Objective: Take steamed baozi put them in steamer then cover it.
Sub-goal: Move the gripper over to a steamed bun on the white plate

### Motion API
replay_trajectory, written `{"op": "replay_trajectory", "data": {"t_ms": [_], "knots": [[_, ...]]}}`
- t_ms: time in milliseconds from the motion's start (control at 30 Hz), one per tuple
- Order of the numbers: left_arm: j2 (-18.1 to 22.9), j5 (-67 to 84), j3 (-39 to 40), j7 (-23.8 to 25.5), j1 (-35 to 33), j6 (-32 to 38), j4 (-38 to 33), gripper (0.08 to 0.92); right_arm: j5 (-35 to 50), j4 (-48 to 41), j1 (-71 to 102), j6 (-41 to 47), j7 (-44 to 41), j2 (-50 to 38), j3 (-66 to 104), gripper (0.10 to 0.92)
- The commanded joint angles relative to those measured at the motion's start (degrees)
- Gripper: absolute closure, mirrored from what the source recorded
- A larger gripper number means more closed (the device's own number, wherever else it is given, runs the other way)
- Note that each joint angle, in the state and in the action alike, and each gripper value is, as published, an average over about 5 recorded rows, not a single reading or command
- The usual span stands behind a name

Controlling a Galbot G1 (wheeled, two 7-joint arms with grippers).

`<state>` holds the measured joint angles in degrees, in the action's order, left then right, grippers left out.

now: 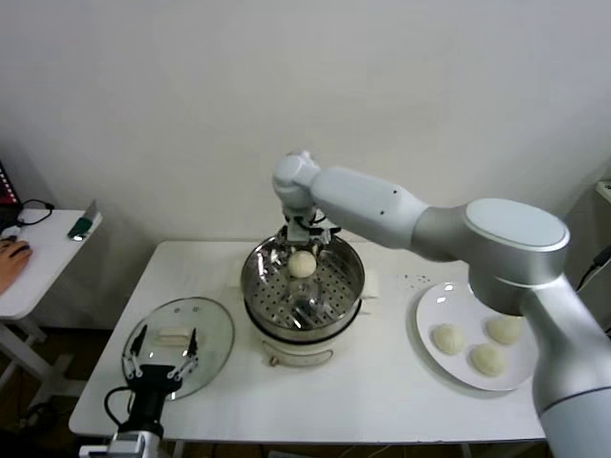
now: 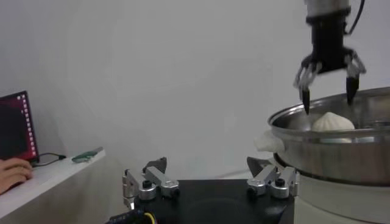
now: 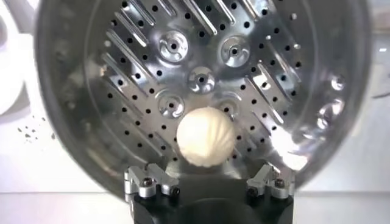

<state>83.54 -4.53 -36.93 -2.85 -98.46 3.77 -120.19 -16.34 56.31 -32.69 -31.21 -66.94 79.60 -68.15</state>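
One steamed baozi (image 1: 302,264) lies on the perforated floor of the steel steamer (image 1: 256,286) at the table's middle. My right gripper (image 1: 307,239) hangs open just above it, fingers apart and clear of the bun. The right wrist view shows the baozi (image 3: 205,136) in the steamer (image 3: 201,79) between my open right gripper (image 3: 208,175). Three more baozi (image 1: 448,338) (image 1: 504,329) (image 1: 487,358) lie on the white plate (image 1: 425,320) at the right. The glass cover (image 1: 212,329) lies flat at the left. My left gripper (image 1: 164,343) is open and empty over its near part.
A side table at the far left holds a laptop and a person's hand (image 1: 10,256). A small white handle sticks out at the steamer's right side. The left wrist view shows the steamer (image 2: 341,152), baozi (image 2: 333,122) and right gripper (image 2: 326,91).
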Motion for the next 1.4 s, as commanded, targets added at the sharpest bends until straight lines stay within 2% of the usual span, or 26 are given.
{"op": "replay_trajectory", "data": {"t_ms": [33,133,267,433,667,900,1100,1400], "knots": [[-1.03,0.44,0.42,-0.08,-0.23,-0.52,-0.2,0.177,23.39,13.1,-13.53,16.19,4.93,-18.21,-10.62,0.203],[-1.21,0.45,0.67,0.12,-0.61,-0.5,-0.11,0.177,31.98,18.05,-16.23,27.99,9.98,-26.01,-17.0,0.203],[-1.33,0.52,0.83,0.04,-0.94,-0.24,0.24,0.177,41.04,21.74,-15.68,42.51,9.01,-35.1,-19.59,0.203],[-1.42,0.5,0.79,-0.1,-0.95,-0.32,0.09,0.177,47.49,23.46,-11.78,48.36,7.37,-43.6,-20.3,0.203],[-1.19,0.46,0.67,-0.41,-1.24,-0.55,-0.1,0.177,37.64,21.81,3.35,48.7,5.92,-48.82,-13.2,0.203],[-1.09,0.49,-0.06,-0.54,-2.52,-0.44,-0.18,0.177,25.5,15.94,20.31,45.36,5.24,-47.49,-0.78,0.203],[-0.77,0.5,-0.35,-0.69,-2.53,-0.47,0.31,0.177,22.26,12.2,25.57,44.34,5.01,-45.01,3.4,0.203],[-0.92,0.29,-0.64,-0.83,-2.02,-0.48,0.91,0.177,22.15,9.93,26.71,44.37,5.05,-42.54,3.88,0.203]]}}
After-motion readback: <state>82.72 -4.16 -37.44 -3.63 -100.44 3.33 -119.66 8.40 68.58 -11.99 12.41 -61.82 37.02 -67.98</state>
